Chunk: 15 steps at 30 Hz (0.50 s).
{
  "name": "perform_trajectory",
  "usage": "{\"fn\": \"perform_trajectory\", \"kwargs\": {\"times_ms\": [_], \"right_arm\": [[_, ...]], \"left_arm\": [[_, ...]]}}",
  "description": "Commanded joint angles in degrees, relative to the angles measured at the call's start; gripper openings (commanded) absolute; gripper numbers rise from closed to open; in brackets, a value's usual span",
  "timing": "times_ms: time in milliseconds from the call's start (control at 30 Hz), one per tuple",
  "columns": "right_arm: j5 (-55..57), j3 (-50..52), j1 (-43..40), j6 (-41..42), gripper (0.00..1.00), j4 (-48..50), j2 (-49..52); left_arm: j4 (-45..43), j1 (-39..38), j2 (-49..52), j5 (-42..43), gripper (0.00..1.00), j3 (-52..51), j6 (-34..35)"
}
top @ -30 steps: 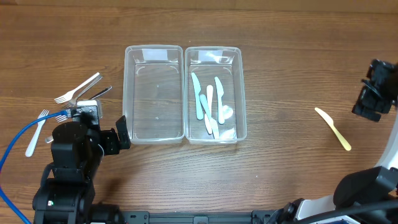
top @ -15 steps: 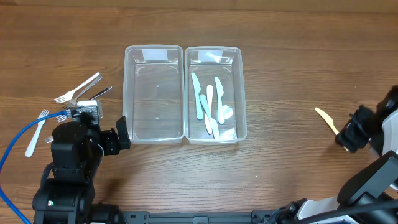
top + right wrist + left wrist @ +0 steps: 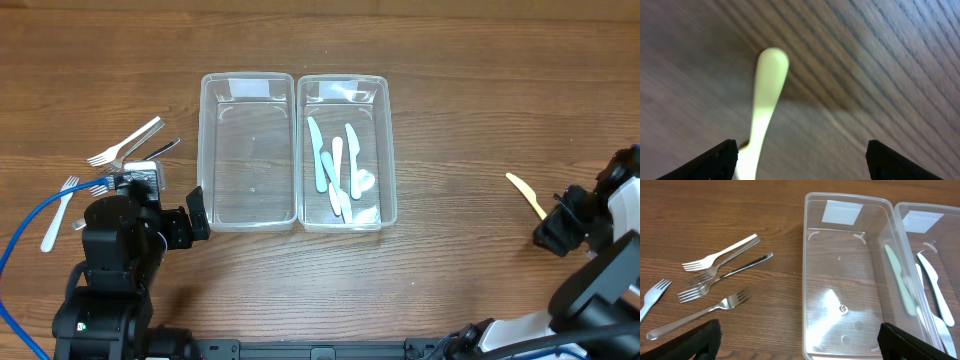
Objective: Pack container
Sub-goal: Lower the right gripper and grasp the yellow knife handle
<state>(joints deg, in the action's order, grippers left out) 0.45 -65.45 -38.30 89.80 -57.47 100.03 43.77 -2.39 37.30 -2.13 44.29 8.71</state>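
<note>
The right gripper (image 3: 799, 162) was wide open. The yellow knife (image 3: 764, 95) lay on the table (image 3: 880, 60) between its fingers, not pinched. The left gripper (image 3: 799, 345) was wide open by the clear box (image 3: 805, 270), holding nothing.

The right gripper (image 3: 553, 231) has come down from high at the table's (image 3: 450, 290) right edge, where it hung a second ago, to the yellow knife (image 3: 522, 189). It now sits over the knife's nearer end and hides that part from above, whereas before the whole knife lay in plain sight. In the last half second it has shifted only slightly nearer. In the blurred wrist view, the knife seems to lie between the spread fingers (image 3: 715, 160).
</note>
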Motion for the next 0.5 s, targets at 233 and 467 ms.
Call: {"fn": "perform_trajectory", "kwargs": {"times_ms": [233,467], "right_arm": [[1.5,0.2,-0.2,1.8,0.85,5.5,5.9],[3.1,0.2,-0.4,2.0,0.82,5.3,6.6]], "left_arm": [[0.9,-0.3,-0.2,0.7,1.0,1.4,0.5],[0.8,-0.3,-0.2,1.7,1.0,1.4,0.5]]}}
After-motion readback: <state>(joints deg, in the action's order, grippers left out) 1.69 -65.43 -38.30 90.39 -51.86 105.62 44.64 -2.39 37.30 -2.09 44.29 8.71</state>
